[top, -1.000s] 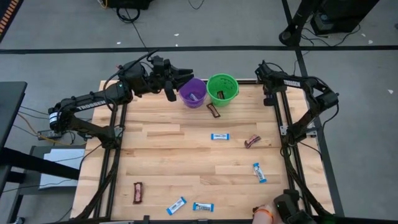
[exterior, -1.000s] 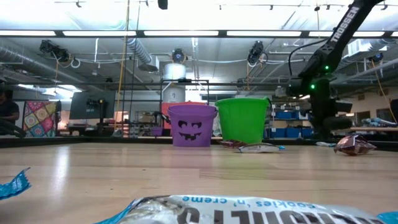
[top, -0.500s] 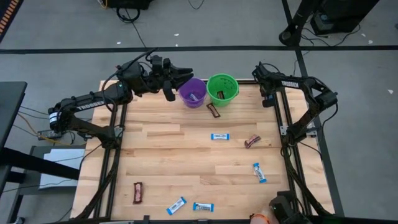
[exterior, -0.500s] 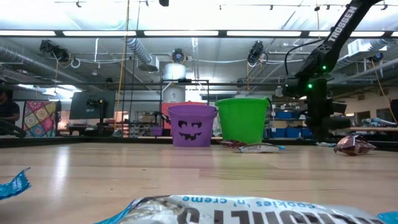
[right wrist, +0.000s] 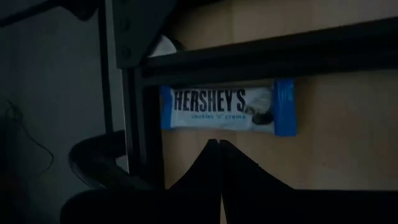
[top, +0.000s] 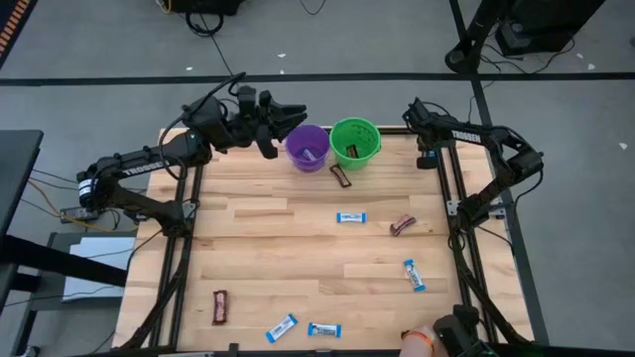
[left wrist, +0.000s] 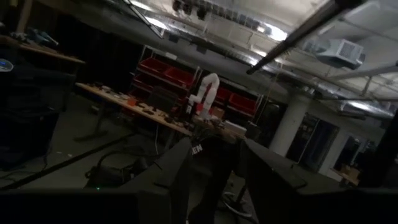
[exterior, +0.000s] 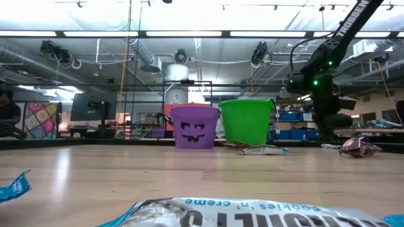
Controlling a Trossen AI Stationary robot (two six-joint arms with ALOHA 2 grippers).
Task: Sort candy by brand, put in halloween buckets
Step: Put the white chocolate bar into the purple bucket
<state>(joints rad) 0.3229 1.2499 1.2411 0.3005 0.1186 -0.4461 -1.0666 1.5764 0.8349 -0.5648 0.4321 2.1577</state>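
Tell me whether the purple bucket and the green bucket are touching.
Cannot tell. In the high view the purple bucket and green bucket sit rim to rim with no clear gap, and in the low view their sides overlap.

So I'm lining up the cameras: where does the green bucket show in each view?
High view: green bucket at the table's far edge, right of the purple bucket.
Low view: green bucket centre, again right of the purple bucket, the shared landmark.
Left wrist view: not in it.
Right wrist view: not in it.
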